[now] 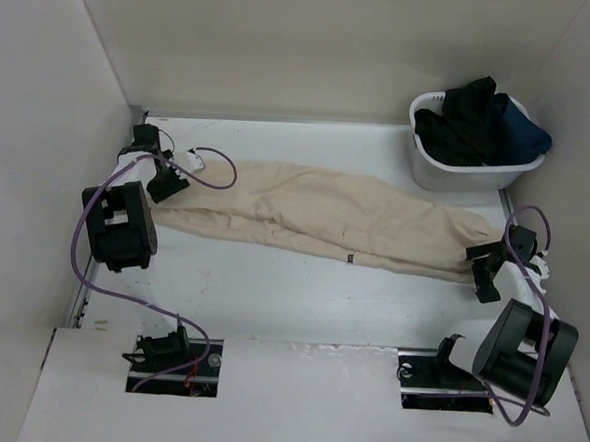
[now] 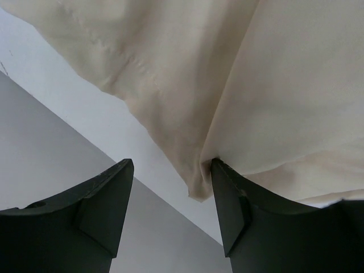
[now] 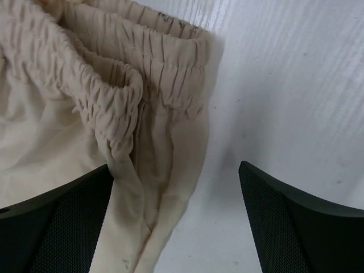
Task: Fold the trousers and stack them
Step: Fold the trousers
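Light beige soft cotton trousers (image 1: 325, 218) lie flat across the white table (image 1: 270, 300), 9 to 3 o'clock.
Left gripper (image 1: 166, 185), jaws parted, touches a leg end (image 2: 196, 185) at 9; right gripper (image 1: 483, 269) gapes unclenched at the elastic waistband (image 3: 170, 62) at 3.

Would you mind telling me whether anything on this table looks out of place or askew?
Nothing looks spilled or damaged. The light beige cotton trousers lie folded lengthwise, slanted and creased, their gathered waistband curled over at the right end. Dark clothes bulge above the rim of the white plastic basket.
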You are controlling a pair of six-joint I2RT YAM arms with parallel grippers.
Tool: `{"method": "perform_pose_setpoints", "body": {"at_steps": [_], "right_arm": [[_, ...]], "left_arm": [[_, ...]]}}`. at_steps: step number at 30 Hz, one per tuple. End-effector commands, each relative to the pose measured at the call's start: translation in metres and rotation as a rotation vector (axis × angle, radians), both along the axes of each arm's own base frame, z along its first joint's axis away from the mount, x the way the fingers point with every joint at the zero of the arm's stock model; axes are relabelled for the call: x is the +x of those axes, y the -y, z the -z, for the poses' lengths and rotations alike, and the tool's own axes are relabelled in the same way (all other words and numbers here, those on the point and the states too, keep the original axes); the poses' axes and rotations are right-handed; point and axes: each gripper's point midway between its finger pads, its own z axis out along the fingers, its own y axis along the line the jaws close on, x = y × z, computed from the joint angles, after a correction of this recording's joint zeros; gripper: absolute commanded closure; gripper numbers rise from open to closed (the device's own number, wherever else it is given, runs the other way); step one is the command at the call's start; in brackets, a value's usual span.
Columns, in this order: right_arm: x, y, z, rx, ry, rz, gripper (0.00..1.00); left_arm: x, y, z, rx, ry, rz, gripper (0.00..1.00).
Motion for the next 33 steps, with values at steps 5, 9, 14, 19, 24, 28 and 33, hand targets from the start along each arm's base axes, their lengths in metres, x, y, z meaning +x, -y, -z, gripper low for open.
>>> {"method": "perform_pose_setpoints", "body": {"at_steps": [5,9,14,19,24,28,33], "right_arm": [[0.037,0.014,-0.003,0.000,0.072,0.002,0.16],[0.043,0.017,-0.007,-0.010,0.081,-0.016,0.26],[0.046,0.016,-0.005,-0.006,0.088,-0.024,0.37],[0.046,0.017,-0.004,-0.023,0.074,-0.039,0.34],[0.048,0.016,-0.004,-0.032,0.055,-0.066,0.32],[0.049,0.015,-0.004,-0.039,0.037,-0.072,0.31],[0.049,0.014,-0.004,-0.049,0.034,-0.074,0.34]], "left_arm": [[0.012,-0.013,0.006,-0.014,0.033,-0.019,0.44],[-0.001,-0.002,0.011,-0.050,-0.016,0.004,0.45],[-0.012,0.003,-0.002,-0.048,-0.049,0.031,0.48],[-0.026,0.012,-0.032,-0.062,-0.063,0.089,0.43],[-0.045,0.014,-0.008,-0.069,-0.167,0.101,0.46],[-0.040,0.013,0.002,-0.059,-0.154,0.085,0.46],[-0.025,0.009,0.006,-0.039,-0.112,0.072,0.56]]}}
